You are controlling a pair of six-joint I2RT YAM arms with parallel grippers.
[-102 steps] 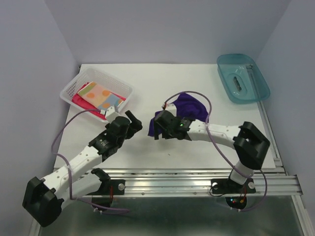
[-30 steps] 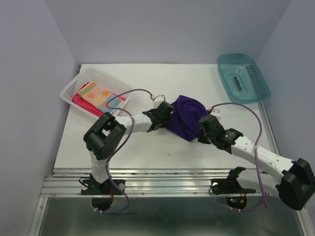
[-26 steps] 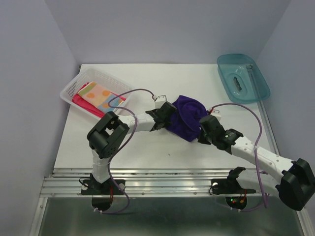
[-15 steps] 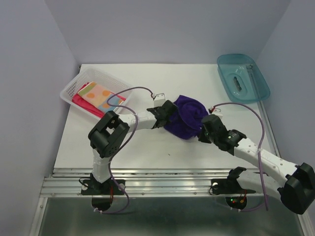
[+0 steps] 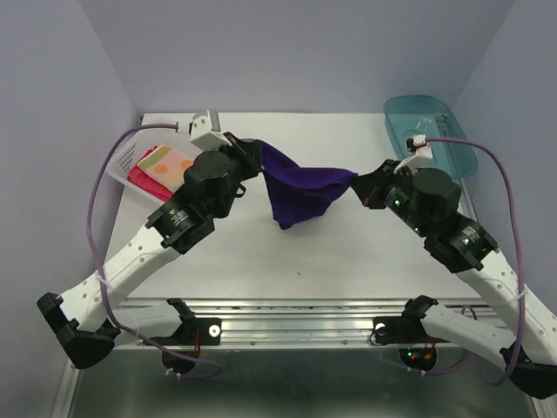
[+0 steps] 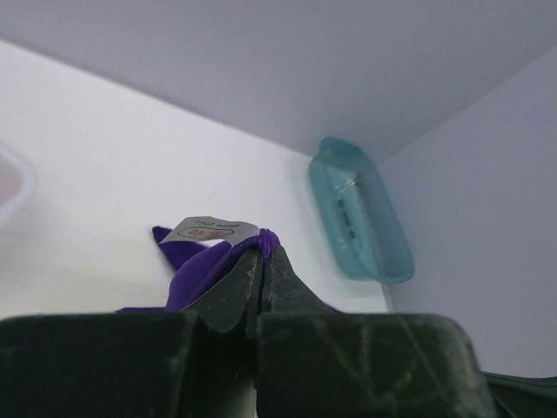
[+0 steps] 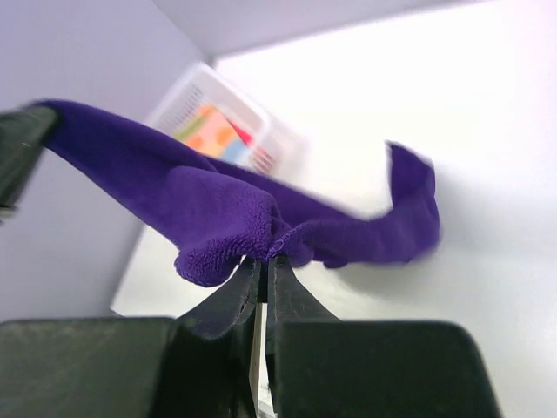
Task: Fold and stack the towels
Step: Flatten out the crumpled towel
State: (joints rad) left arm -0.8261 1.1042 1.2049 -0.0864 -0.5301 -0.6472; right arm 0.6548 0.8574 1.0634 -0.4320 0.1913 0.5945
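The dark purple towel point(image 5: 300, 192) hangs stretched in the air between both arms, sagging to a point above the table's middle. My left gripper point(image 5: 258, 157) is shut on its left corner, where a white label point(image 6: 207, 230) shows beside the pinched cloth point(image 6: 265, 241). My right gripper point(image 5: 359, 185) is shut on the other corner point(image 7: 261, 228), and the rest of the towel trails away from it. The orange polka-dot towel point(image 5: 171, 165) lies on the pink-red towel point(image 5: 142, 180) in the white basket point(image 5: 123, 157) at the back left.
A teal tray point(image 5: 452, 148) sits at the back right corner, also in the left wrist view as the teal tray point(image 6: 361, 218). Purple cables loop off both arms. Walls close the table's left, back and right sides.
Both arms have lifted from the table and swung apart, raising the purple towel from a heap into a span in the air. The left gripper closed on its corner.
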